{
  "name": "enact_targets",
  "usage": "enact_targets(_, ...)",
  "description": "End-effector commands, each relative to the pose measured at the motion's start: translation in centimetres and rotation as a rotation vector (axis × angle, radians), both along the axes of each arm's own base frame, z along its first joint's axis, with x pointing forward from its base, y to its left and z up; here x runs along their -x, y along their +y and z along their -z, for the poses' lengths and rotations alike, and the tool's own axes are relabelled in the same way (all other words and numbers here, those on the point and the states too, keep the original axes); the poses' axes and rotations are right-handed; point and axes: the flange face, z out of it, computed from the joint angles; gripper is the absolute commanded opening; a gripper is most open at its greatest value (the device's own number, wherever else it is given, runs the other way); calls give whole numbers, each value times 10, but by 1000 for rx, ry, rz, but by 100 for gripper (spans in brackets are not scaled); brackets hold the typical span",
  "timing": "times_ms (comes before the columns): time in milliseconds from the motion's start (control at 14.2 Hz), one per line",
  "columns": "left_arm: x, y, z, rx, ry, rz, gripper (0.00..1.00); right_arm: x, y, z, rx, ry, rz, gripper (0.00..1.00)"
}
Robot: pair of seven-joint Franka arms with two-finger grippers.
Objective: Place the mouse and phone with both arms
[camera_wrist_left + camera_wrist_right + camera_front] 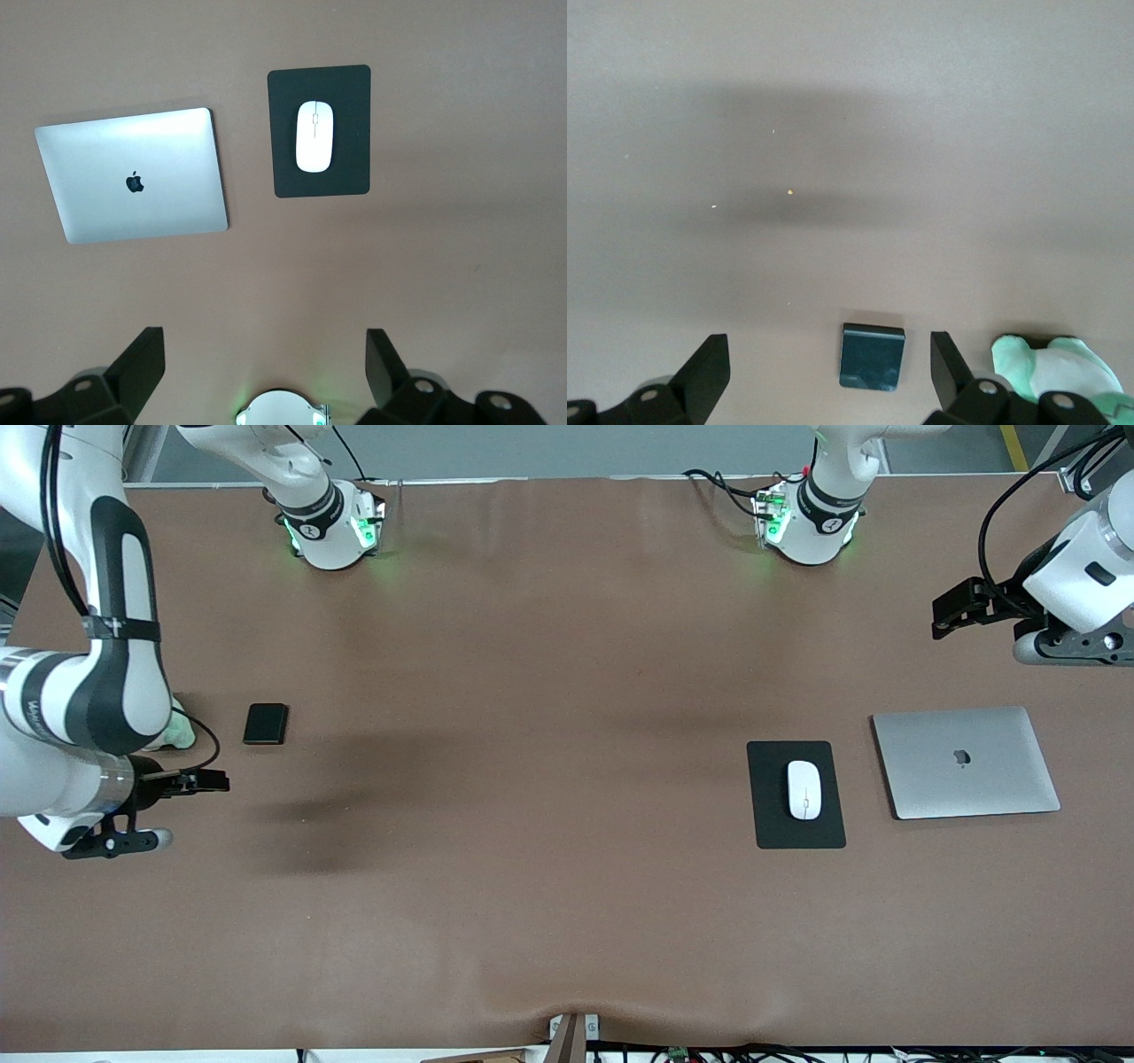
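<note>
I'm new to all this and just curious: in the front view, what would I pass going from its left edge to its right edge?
Right gripper, open and empty → phone → mouse pad with the mouse on it → closed laptop, with the left gripper, open and empty, above the table near it.

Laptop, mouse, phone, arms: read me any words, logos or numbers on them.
Laptop: a dark apple-shaped logo on the closed lid, no words.
Mouse: no writing, only a thin scroll line.
Phone: plain black, nothing readable.
Right arm: band lettering too blurred to read.
</note>
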Motion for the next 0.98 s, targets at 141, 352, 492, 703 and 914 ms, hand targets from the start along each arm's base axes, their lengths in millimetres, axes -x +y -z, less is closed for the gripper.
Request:
enact_targets(141, -1, 12, -7, 2, -55, -15, 100, -5, 7, -60, -82, 27, -40, 100)
enact_targets(352, -2, 12, -6, 5, -62, 7, 100, 0, 8, -85, -142, 34, -59, 100)
enact_targets(492, -2, 11, -5, 4, -59, 22, 100, 9, 20, -126, -124, -23, -81, 100)
enact_targets(703, -1, 3, -5, 6, -54, 47, 100, 31, 36, -182, -58, -81, -127, 100)
enact_targets(914, -1, 5, -7, 9, -57, 69, 100, 54, 30, -213, -66, -69, -152, 100)
